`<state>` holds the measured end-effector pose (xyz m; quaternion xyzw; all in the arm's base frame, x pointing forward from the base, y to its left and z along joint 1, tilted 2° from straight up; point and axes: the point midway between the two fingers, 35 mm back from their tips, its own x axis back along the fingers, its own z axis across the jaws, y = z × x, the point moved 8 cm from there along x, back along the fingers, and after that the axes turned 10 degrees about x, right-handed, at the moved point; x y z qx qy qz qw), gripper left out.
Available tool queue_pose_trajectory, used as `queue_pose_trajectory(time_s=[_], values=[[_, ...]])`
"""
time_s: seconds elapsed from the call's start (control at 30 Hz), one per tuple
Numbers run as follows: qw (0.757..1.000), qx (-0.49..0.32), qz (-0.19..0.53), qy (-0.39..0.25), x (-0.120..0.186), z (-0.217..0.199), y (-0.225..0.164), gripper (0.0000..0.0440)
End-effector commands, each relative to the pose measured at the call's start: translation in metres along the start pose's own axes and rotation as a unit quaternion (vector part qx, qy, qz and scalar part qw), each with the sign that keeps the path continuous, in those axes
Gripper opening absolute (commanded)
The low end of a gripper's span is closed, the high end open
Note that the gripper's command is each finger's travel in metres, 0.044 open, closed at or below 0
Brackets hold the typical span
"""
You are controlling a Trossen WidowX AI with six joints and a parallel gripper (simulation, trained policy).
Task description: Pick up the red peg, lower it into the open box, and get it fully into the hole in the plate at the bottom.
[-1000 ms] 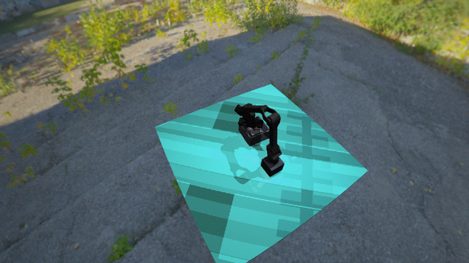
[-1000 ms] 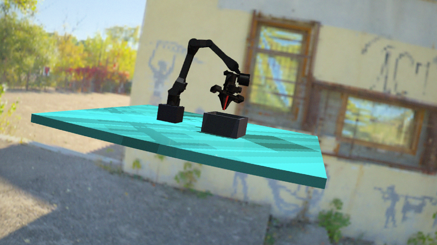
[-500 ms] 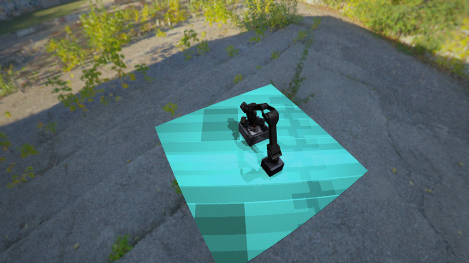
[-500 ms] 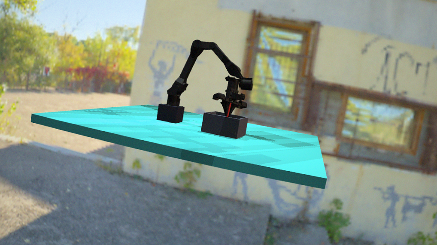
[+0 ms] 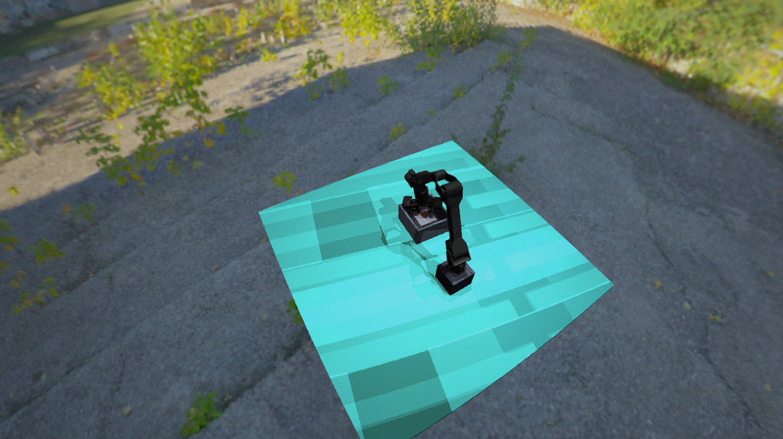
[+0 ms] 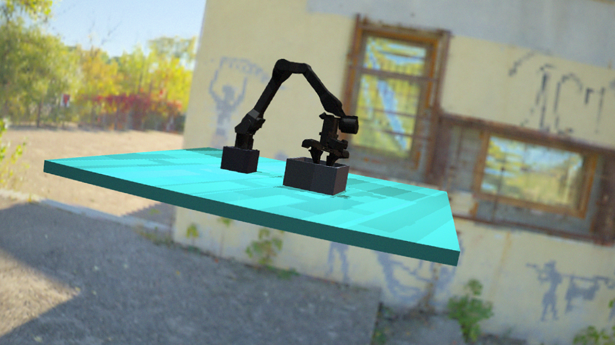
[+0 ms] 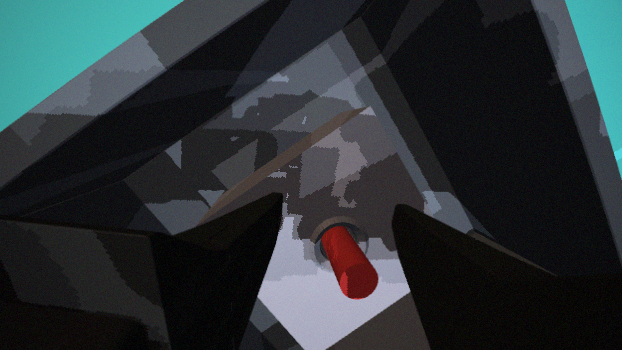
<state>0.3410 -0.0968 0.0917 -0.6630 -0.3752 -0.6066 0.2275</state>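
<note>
Our half-open tool (image 5: 424,211) (image 6: 323,162) (image 7: 337,208), holding nothing, straddles the red peg (image 5: 425,213) (image 7: 350,262); sideways drift could knock it askew in its hole (image 7: 320,250).

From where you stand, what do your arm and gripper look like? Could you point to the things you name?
The single jointed arm (image 5: 457,218) (image 6: 268,92) is matte black, built of chunky angular links with rounded joints, on a dark box-shaped base (image 5: 454,283) (image 6: 239,160). The black two-fingered gripper (image 5: 424,211) (image 6: 321,161) (image 7: 337,208) has wedge-shaped fingers narrowing towards their tips. I can make out no cables or markings.
</note>
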Motion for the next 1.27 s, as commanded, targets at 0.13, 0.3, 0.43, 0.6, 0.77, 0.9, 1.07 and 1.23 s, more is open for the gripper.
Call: queue_pose_trajectory(time_s=[0.13, 0.3, 0.43, 0.6, 0.77, 0.9, 1.07, 1.23], values=[[0.999, 0.001, -0.001, 0.035, 0.009, 0.009, 0.03, 0.0398], [0.998, 0.0, -0.007, 0.068, 0.019, 0.02, 0.049, 0.044], [0.995, 0.002, -0.019, 0.095, 0.029, 0.029, 0.064, 0.044], [0.994, 0.003, -0.025, 0.106, 0.033, 0.032, 0.069, 0.044], [0.994, 0.004, -0.025, 0.106, 0.034, 0.032, 0.069, 0.044], [0.994, 0.004, -0.026, 0.107, 0.034, 0.033, 0.069, 0.044], [0.994, 0.004, -0.026, 0.107, 0.034, 0.033, 0.069, 0.044], [0.994, 0.004, -0.026, 0.107, 0.034, 0.033, 0.069, 0.044]])
